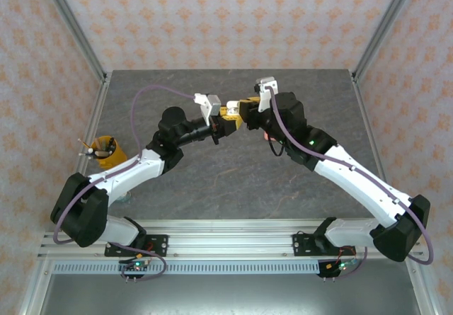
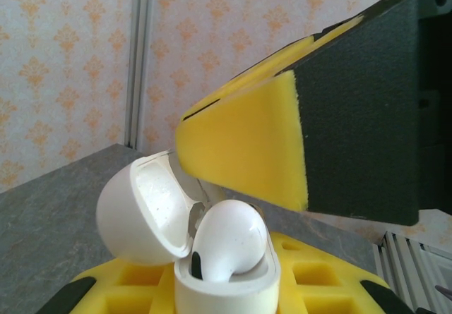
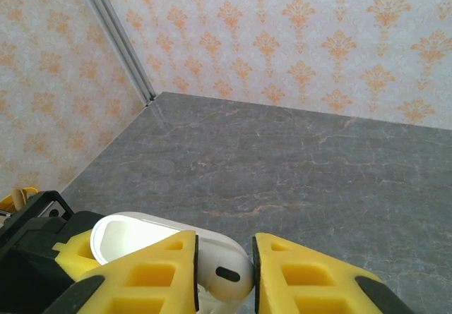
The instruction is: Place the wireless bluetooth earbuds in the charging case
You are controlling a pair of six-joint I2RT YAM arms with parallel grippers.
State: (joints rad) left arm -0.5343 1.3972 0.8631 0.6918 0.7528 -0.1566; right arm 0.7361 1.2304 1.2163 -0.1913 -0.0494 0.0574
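My left gripper [image 2: 226,296] is shut on a white charging case [image 2: 226,289], held upright above the table with its lid [image 2: 138,212] swung open to the left. A white earbud [image 2: 229,240] sits with its stem down in the case's well and its rounded head sticking out. My right gripper [image 3: 224,268] is part shut just above that earbud [image 3: 229,277], which sits in the open case [image 3: 123,233]. In the top view, the left gripper [image 1: 219,126] and the right gripper [image 1: 237,110] meet tip to tip over the table's far middle.
An orange cup [image 1: 105,147] with small things in it stands at the table's left edge beside the left arm. The grey stone-patterned table [image 3: 282,159] stretches to patterned walls and a metal corner post [image 3: 116,39]. The right gripper's finger [image 2: 247,152] looms just above the case.
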